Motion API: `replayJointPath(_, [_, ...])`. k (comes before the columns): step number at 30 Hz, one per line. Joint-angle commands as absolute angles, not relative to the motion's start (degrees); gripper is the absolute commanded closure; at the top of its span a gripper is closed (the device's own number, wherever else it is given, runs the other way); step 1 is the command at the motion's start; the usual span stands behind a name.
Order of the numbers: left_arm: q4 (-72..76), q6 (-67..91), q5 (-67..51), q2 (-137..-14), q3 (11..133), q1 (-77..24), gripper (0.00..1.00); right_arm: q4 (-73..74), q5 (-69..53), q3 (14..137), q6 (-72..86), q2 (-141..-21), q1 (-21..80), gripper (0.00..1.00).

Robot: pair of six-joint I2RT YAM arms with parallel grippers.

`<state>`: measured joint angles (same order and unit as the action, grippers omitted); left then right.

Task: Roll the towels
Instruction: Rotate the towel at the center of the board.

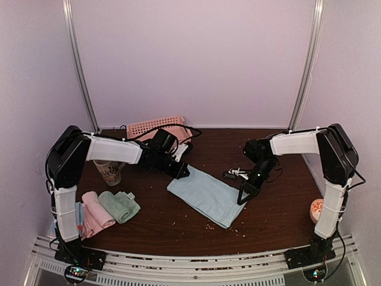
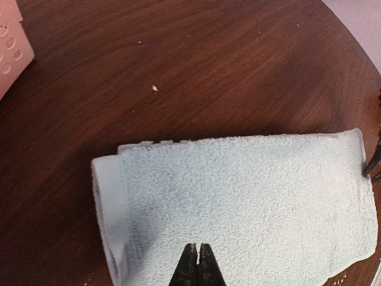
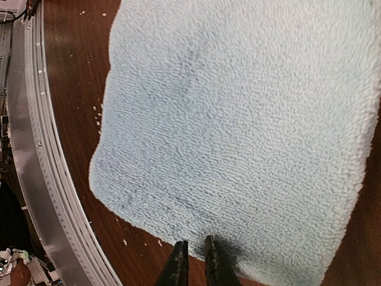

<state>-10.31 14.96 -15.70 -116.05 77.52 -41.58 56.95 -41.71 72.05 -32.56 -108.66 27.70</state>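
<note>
A light blue towel [image 1: 202, 195] lies flat in the middle of the brown table, one end folded over [image 2: 110, 202]. My left gripper [image 1: 181, 171] is shut, its tips [image 2: 198, 247] together over the towel's surface with nothing between them. My right gripper [image 1: 244, 195] is at the towel's opposite edge [image 3: 238, 119]. Its jaws stand a narrow gap apart [image 3: 195, 243], one fingertip [image 3: 211, 241] over the cloth, the other over bare wood. At the near left lie a rolled pink towel [image 1: 95, 213] and a rolled sage green towel [image 1: 119, 205], with a blue one [image 1: 78, 213] partly hidden behind the left arm.
A pink perforated basket [image 1: 156, 126] stands at the back, with its corner [image 2: 9, 42] in the left wrist view. A patterned cup [image 1: 110, 173] is under the left arm. An orange-and-white object [image 1: 317, 208] sits by the right arm. A metal rail [image 3: 36, 179] runs along the near edge. Crumbs dot the table.
</note>
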Motion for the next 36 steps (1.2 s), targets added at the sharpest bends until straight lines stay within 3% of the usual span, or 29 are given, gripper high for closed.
replayJointPath(1, [-9.1,15.9,-17.4,-116.1,76.7,-43.1,1.0,53.0,-38.5,67.1,-30.0,-109.9,27.3,0.9])
replayJointPath(7, [-5.8,16.0,-11.8,-120.0,78.2,-43.0,1.0,52.0,-40.6,61.8,-29.4,-107.6,28.1,0.9])
replayJointPath(15, [-5.8,17.0,-16.6,-134.7,94.6,-43.0,1.0,54.4,-47.7,65.7,-30.0,-111.0,36.0,0.88])
replayJointPath(20, [-7.4,15.3,-16.0,-136.1,99.8,-43.0,1.0,58.6,-51.1,68.7,-33.1,-110.3,36.6,0.78])
replayJointPath(25, [-5.3,14.6,-14.8,-127.4,94.9,-43.0,0.97,63.2,-54.1,71.8,-35.5,-106.3,32.7,0.75])
replayJointPath(30, [1.2,17.5,-14.8,-117.5,86.5,-43.6,0.9,62.1,-57.4,79.2,-31.7,-108.1,27.3,0.78])
replayJointPath(36, [6.5,13.1,-20.0,-110.1,75.0,-48.6,1.0,55.3,-57.6,85.6,-24.2,-115.8,25.1,0.84])
